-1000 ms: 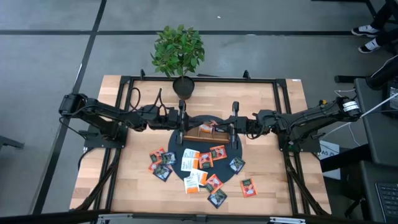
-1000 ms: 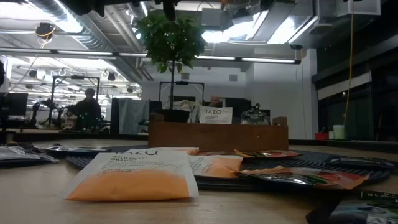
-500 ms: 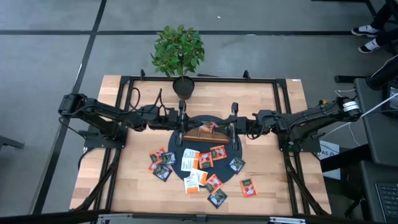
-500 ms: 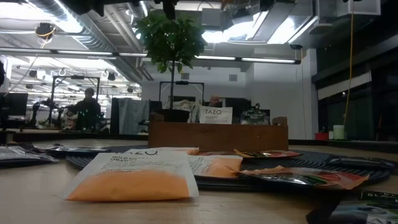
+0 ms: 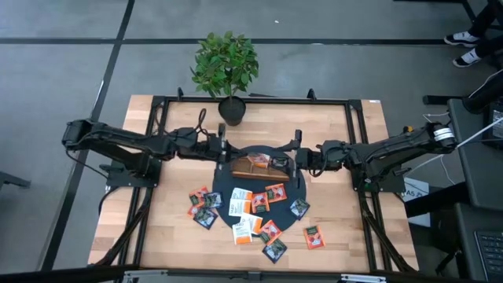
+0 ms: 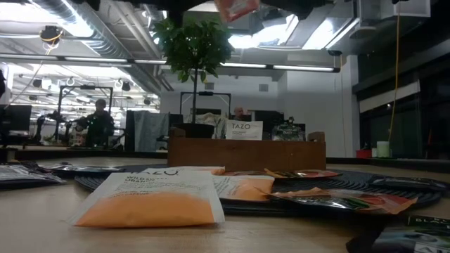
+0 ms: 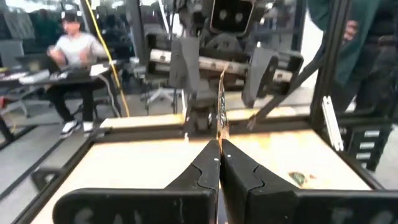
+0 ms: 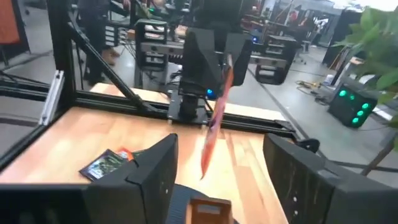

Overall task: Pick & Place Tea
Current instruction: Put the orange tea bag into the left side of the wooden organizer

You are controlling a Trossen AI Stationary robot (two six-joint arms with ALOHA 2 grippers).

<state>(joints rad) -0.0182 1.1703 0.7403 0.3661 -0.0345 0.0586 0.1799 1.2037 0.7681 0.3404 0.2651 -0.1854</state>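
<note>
We are mid-task, with most of the work ahead. Our left pincer (image 7: 219, 152) is closed tight on an orange tea sachet (image 7: 220, 106), holding it on edge in the air over the wooden tray (image 5: 262, 167); the right wrist view shows the same sachet (image 8: 214, 127) hanging between the two arms. Our right pincer (image 8: 219, 163) stands wide open just beside it, gripping nothing, so we judge the sachet now rests with the left arm alone. In the low view that sachet (image 6: 236, 8) shows high above the desk (image 5: 169, 228).

In that low view the tray (image 6: 246, 153) shows at least one white sachet (image 6: 244, 130) standing upright in it, so some placing seems done. How many sit in each compartment we cannot tell.

A good number of sachets lie loose: several orange, white and dark ones on the round dark mat (image 5: 236, 195), and more on the bare desk beside it, such as an orange one (image 5: 313, 236) and a dark one (image 5: 274, 250). We reckon the bulk of the picking is left.
</note>
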